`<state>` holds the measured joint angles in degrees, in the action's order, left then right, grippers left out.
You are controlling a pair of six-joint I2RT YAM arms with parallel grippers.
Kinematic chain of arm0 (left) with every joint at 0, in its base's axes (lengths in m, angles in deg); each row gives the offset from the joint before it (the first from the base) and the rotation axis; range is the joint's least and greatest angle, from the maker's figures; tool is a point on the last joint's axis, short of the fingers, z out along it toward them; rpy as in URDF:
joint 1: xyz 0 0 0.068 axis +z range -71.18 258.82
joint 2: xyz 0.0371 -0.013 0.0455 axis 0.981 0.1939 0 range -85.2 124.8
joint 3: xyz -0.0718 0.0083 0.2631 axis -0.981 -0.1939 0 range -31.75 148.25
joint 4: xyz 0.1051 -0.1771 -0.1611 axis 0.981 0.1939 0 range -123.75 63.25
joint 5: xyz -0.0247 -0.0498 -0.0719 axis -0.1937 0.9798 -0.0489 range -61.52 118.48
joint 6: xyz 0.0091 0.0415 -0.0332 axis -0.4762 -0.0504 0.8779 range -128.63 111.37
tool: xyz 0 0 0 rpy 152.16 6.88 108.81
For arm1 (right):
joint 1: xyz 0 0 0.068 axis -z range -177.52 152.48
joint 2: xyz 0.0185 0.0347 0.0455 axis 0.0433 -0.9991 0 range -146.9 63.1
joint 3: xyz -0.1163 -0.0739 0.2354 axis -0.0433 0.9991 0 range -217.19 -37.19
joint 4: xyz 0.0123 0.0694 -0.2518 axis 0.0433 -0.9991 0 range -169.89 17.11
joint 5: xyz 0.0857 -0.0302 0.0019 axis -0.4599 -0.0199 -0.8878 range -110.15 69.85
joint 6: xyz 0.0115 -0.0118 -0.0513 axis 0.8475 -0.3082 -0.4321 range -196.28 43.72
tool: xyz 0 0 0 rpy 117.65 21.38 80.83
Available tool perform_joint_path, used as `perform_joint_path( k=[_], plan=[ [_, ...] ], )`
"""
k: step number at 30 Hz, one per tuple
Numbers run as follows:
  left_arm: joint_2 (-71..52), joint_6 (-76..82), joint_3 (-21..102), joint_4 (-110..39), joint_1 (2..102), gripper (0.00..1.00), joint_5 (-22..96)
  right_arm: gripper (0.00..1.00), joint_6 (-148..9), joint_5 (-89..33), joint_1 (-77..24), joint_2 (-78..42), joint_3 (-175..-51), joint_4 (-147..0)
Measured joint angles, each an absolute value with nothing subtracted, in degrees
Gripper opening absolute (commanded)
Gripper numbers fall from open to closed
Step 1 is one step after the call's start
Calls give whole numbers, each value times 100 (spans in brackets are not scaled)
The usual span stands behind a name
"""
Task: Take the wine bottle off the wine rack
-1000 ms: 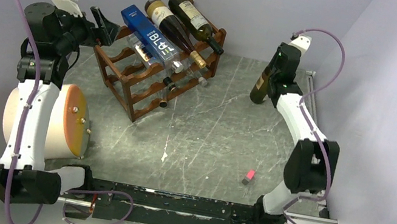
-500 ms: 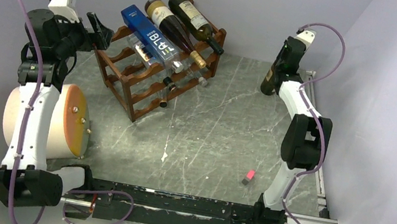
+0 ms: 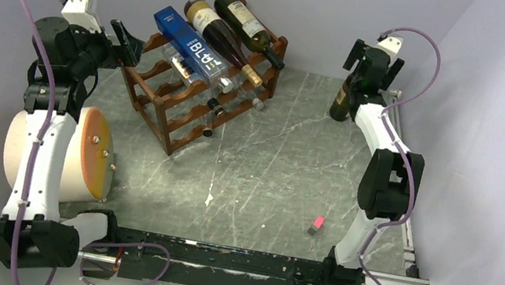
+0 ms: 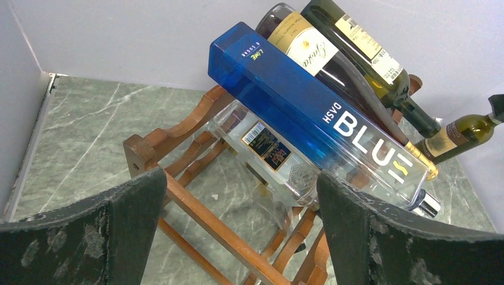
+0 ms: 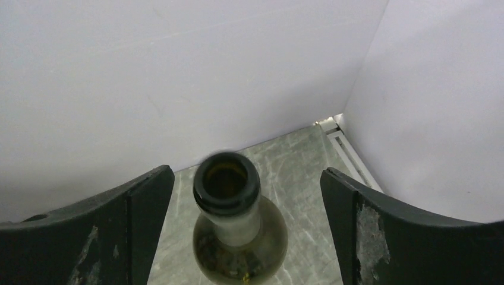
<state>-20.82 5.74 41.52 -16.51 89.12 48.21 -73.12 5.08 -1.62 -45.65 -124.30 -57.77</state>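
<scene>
Green wine bottle [image 3: 341,99] stands upright on bench [image 3: 285,164], far right corner; right tool [image 5: 246,172] spread either side of its neck, apart from it; left tool [image 4: 241,174] spread, empty, facing wine rack [image 3: 175,109].

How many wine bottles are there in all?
3: a cream-labelled bottle and a green bottle lie atop the wine rack; a third bottle stands below the open right gripper. Lower tiers may hide more.

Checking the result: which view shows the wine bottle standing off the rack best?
Top external: the wine bottle stands upright on the table, far right. Right wrist shows only its mouth and shoulders from above; left wrist, its label and base at the frame edge.
</scene>
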Motion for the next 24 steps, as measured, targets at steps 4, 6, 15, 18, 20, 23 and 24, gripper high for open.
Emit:
perform_joint_path(
  k=[4,6,15,18,20,23,24],
  plan=[
    [-2200,596,4030,-1734,8912,99,4829,100,-7262,508,-166,-4374,-12570,-6074],
    [-2257,618,3960,-1798,8910,99,4862,100,-7194,495,-182,-4191,-12585,-6260],
    [-2257,727,3879,-1942,8565,99,5103,100,-6842,1114,-1561,-2311,-12194,-7580],
    [-2141,819,3879,-1953,8453,99,5188,100,-6739,1326,-2660,-1572,-11759,-7935],
    [-2069,924,3835,-2045,8440,98,5328,100,-6525,1339,-3139,-1227,-11538,-8337],
    [-2082,1119,3626,-2296,8438,98,5520,100,-6215,1302,-3209,-882,-11186,-8951],
    [-2093,1178,3569,-2353,8432,98,5566,100,-6127,1269,-3196,-759,-11007,-9137]
  ],
)
